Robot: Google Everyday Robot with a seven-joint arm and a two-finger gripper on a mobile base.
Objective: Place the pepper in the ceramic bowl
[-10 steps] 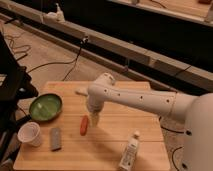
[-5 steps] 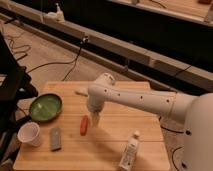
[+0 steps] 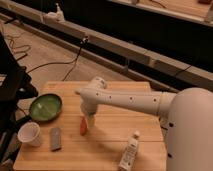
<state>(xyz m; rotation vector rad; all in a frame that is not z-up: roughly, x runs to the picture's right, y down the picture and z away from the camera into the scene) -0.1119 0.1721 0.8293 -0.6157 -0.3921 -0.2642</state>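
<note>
A small orange-red pepper (image 3: 83,126) lies on the wooden table (image 3: 110,135), near its middle. My gripper (image 3: 90,120) hangs from the white arm and points down, its tip just right of the pepper and close above the tabletop. It stands open, and the pepper rests on the wood. The green ceramic bowl (image 3: 45,107) sits at the table's left side, a hand's width left of the pepper, with nothing in it.
A white paper cup (image 3: 29,134) stands at the front left, and a grey block (image 3: 55,138) lies beside it. A white bottle (image 3: 129,154) lies near the front edge on the right. Cables run over the floor behind the table.
</note>
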